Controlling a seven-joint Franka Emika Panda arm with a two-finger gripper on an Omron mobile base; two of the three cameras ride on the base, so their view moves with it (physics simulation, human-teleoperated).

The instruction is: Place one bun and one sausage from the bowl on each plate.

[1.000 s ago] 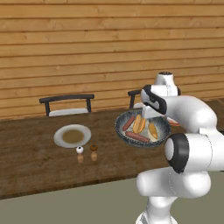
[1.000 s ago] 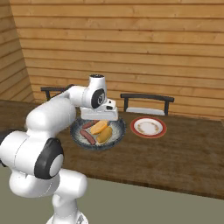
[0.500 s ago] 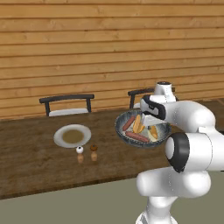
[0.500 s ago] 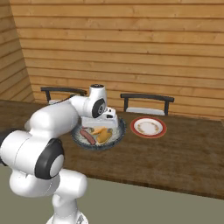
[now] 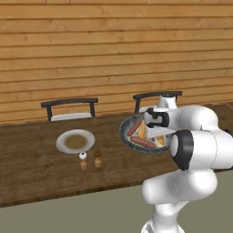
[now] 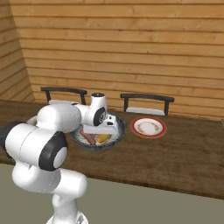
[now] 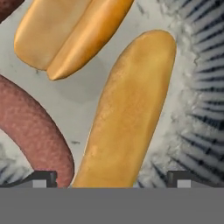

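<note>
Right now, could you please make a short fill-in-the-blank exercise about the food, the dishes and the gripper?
1. The gripper hangs with its jaws ____ over the bowl.
2. In the hand view, the food lying between the fingertips is a ____.
3. The plate with the brownish centre holds ____ buns.
4. The sausage lies inside the ____.

Missing words: open; bun; no; bowl
</note>
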